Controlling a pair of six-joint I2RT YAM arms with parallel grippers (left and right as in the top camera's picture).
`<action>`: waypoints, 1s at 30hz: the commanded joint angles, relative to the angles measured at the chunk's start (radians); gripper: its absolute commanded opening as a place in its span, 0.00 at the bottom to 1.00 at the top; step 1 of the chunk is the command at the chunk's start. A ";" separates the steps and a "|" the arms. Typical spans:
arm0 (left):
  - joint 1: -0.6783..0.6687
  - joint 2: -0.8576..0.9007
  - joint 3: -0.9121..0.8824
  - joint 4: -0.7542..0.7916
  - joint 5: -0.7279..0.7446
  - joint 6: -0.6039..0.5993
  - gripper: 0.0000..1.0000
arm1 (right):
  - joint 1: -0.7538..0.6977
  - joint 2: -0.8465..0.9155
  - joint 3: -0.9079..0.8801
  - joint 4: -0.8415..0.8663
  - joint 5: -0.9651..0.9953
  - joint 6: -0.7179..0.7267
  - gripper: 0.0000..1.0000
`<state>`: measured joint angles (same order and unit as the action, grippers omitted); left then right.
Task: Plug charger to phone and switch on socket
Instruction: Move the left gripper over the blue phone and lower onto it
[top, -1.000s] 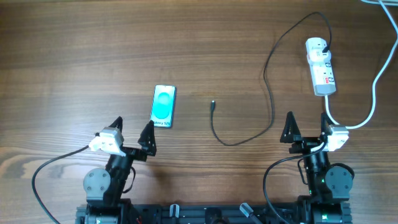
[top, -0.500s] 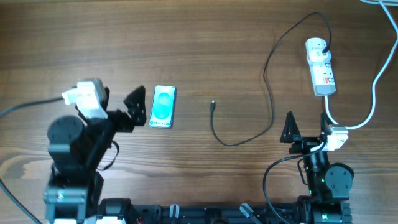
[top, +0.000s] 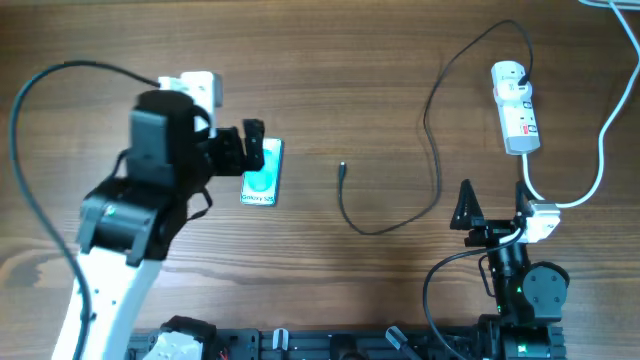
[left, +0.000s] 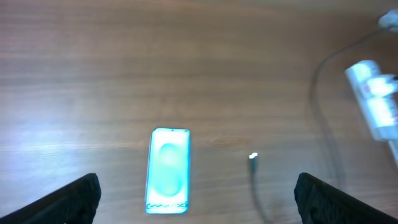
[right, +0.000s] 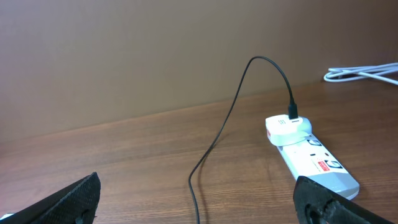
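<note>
The phone lies flat on the table with its turquoise screen up; it also shows in the left wrist view. My left gripper is open and hovers over the phone's left edge, partly hiding it. The charger is a thin black cable; its plug tip lies free on the table right of the phone and shows in the left wrist view. The cable runs up to the white socket, also seen in the right wrist view. My right gripper is open and empty near the front edge.
A thick white lead curves from the socket's near end up to the back right corner. The black cable loops across the table between the phone and the socket.
My left arm has swung up and forward from the front edge to above the phone. The right arm, phone, cable and socket have not moved.
</note>
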<state>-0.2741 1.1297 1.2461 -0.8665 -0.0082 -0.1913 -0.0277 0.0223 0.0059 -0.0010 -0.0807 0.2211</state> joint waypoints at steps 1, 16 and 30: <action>-0.045 0.088 0.020 -0.017 -0.150 0.031 1.00 | -0.002 -0.003 -0.001 0.003 0.013 -0.011 1.00; -0.044 0.335 0.016 -0.018 -0.139 0.027 1.00 | -0.002 -0.003 -0.001 0.003 0.013 -0.011 1.00; -0.044 0.589 0.014 -0.024 -0.101 0.028 1.00 | -0.002 -0.003 -0.001 0.003 0.013 -0.011 1.00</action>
<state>-0.3145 1.6783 1.2469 -0.8906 -0.1219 -0.1764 -0.0277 0.0223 0.0059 -0.0010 -0.0807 0.2211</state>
